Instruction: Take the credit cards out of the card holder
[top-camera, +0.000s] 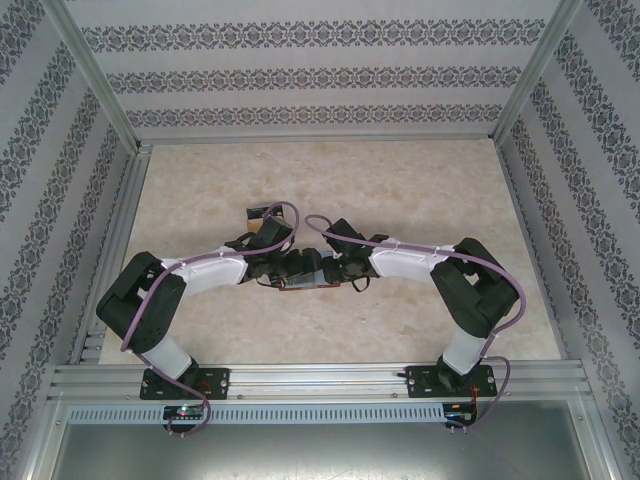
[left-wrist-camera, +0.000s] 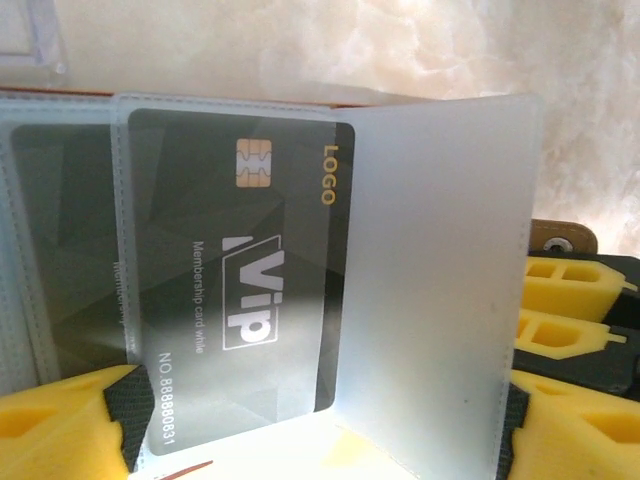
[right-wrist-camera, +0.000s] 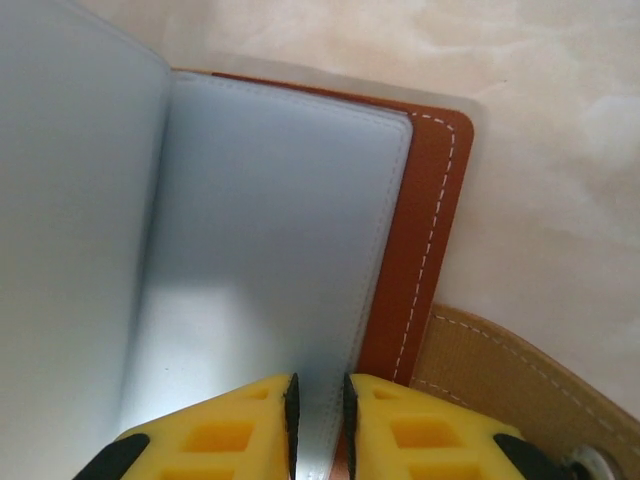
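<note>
**An open card holder with its cards in the sleeves**

Lying open mid-tabletop (top-camera: 420, 170) between the arms, the card holder (top-camera: 305, 281) shows its brown leather cover (right-wrist-camera: 425, 240) under frosted sleeves (left-wrist-camera: 440, 280). One sleeve holds a dark credit card (left-wrist-camera: 240, 290) printed "LOGO", "ViP", "Membership card" and a number starting "NO. 8888". A second card (left-wrist-camera: 70, 260) sits in the sleeve beside it. The right jaws are nearly closed, pinching nothing. The left jaws stand wide apart, gripping nothing. Patterned wallpaper walls (top-camera: 320, 70) surround the marbled beige tabletop.

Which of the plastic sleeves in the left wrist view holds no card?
The rightmost sleeve: plain and frosted, while the other two show dark cards.
</note>
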